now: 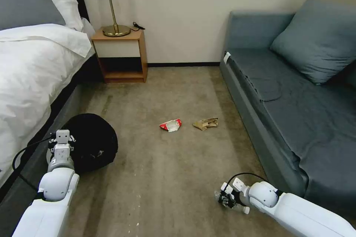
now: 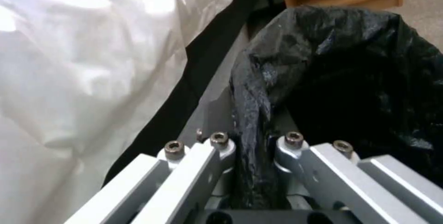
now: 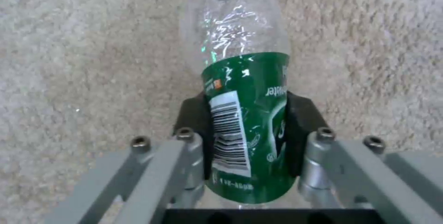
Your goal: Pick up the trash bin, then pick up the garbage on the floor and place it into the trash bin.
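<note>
Right wrist view had the right gripper (image 3: 249,141) clamped on the bottle (image 3: 244,113) just over the carpet (image 3: 69,61), while the left gripper (image 2: 251,154) pinched the trash bin (image 1: 92,142) rim by the bed (image 1: 29,70); I'd guess next is carrying it across to drop in

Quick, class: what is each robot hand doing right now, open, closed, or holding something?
Left hand: closed on the black-bagged rim of the trash bin, beside the bed.
Right hand: closed on the green-labelled bottle, low over the carpet.

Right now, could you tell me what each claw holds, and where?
Left claw pinches the trash bin by its bag-lined rim; right claw clamps the bottle around its green label.
</note>
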